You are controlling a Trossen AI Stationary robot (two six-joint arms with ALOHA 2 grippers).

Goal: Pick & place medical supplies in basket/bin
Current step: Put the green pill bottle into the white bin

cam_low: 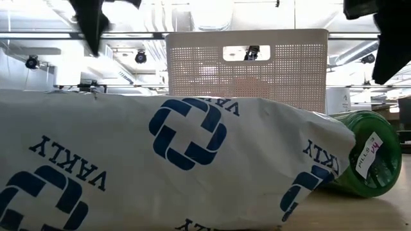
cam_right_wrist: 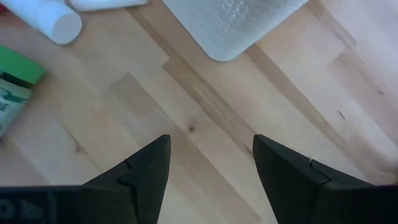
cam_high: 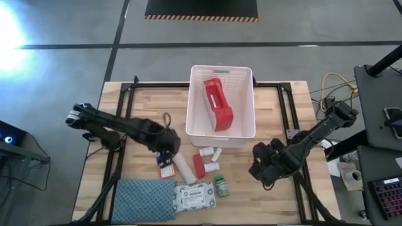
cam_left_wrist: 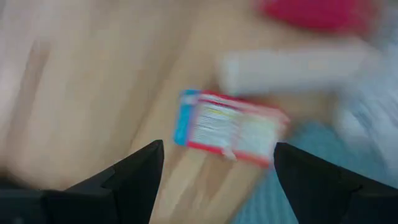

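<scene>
The white slotted bin stands at the table's far middle with the red-and-white first-aid pouch inside it. Near the bin's front lie small white bottles, a red roll, a white roll, a green bottle, a white wipes packet and a small red-white-blue box. My left gripper is moving, open, high above that box. My right gripper is open over bare wood, right of the green bottle.
A blue-grey folded cloth lies at the table's near left, beside the wipes packet, which fills the low view with the green bottle to its right. A black frame rail runs along the table's left and right sides.
</scene>
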